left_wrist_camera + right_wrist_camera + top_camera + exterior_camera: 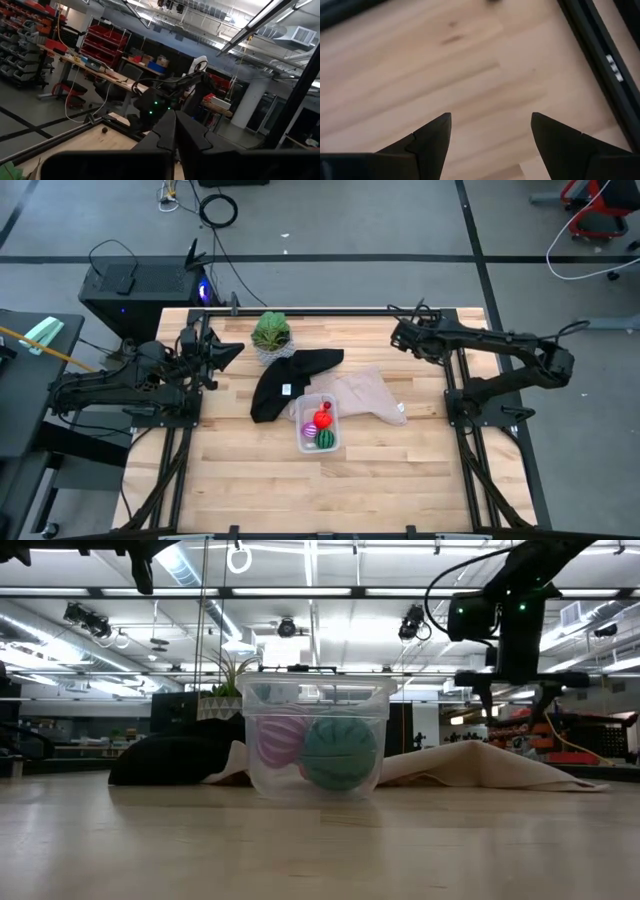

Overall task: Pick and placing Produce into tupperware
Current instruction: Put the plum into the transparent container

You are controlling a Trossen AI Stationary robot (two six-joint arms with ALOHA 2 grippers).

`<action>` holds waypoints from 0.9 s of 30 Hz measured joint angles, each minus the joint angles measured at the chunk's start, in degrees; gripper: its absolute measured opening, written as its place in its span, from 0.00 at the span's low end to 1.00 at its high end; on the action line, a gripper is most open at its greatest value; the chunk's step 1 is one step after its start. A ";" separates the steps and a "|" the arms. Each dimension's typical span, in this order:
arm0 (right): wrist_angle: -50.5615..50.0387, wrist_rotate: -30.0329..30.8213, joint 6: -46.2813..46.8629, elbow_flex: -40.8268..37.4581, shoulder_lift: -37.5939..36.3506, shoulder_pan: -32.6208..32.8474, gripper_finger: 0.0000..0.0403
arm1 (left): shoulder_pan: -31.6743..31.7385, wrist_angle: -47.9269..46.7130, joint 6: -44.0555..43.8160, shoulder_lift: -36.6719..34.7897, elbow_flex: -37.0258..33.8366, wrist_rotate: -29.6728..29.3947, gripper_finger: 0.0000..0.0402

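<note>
Tupperware (318, 423) flanked by black cloth (285, 382), beige cloth (370, 395); left jaws shut, right wide

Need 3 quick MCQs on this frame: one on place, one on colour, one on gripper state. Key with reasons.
1. Where is the produce?
A. in the tub
B. on the black cloth
C. in the right gripper

2. What colour is the fruit at the tub's near end?
A. yellow
B. green
C. blue

3. How is the right gripper?
A. shut on a fruit
B. shut, empty
C. open, empty

Key: 1 A, the produce sits inside the tub. 2 B, the green fruit lies nearest the table's front. 3 C, the right gripper shows spread fingers over bare table.
</note>
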 joint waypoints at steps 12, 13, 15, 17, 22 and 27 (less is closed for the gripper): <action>6.97 7.33 -0.20 0.00 4.55 -2.50 0.69 | 0.00 0.00 -0.12 0.00 0.00 0.00 0.03; 8.23 8.47 -0.20 0.00 5.05 -1.90 0.69 | 0.00 0.00 -0.12 0.00 0.00 0.00 0.03; 10.27 10.14 -0.19 0.00 6.11 -1.08 0.69 | 0.00 0.00 -0.12 0.00 0.00 0.00 0.03; 10.55 10.37 0.47 0.00 7.55 -1.00 0.69 | 0.00 0.00 -0.10 -0.02 0.00 0.00 0.03; 8.68 10.36 4.04 0.00 11.39 -2.54 0.69 | 0.00 0.00 -0.06 -0.01 0.00 0.00 0.05; 9.06 10.81 4.26 0.00 14.77 -5.44 0.67 | 0.01 0.00 -0.55 0.00 0.00 -1.54 0.05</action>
